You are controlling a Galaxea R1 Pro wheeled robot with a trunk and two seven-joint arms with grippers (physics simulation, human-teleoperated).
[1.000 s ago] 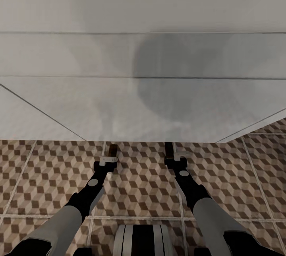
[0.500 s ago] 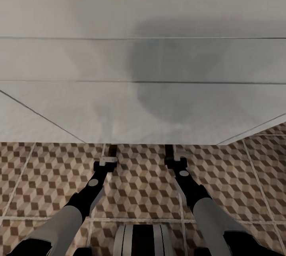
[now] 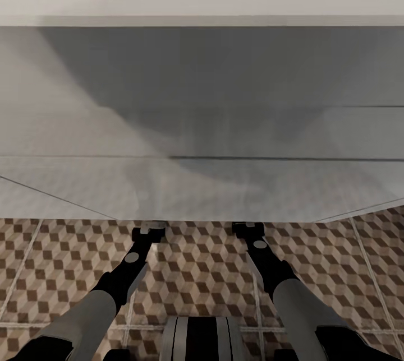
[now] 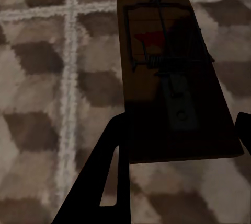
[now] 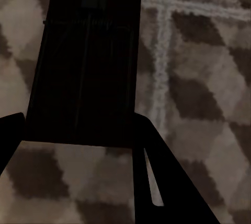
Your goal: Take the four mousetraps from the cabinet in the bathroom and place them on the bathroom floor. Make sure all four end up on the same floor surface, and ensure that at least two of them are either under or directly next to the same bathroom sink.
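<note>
While each arm carries a mousetrap out over the bathroom floor point(image 3: 67, 249), your fingertips pass out of the head view under the near edge of the white sink point(image 3: 202, 125), so you cannot judge height or clearance from there. Your left gripper point(image 4: 178, 145) is clamped on the near end of its mousetrap point(image 4: 172, 72), the red mark at the far end, and your right gripper point(image 5: 78, 130) pinches the dark mousetrap point(image 5: 86, 62) the same way. Release from this height and either could flip or skid away from the sink; lower blind and you may knock the basin's underside
</note>
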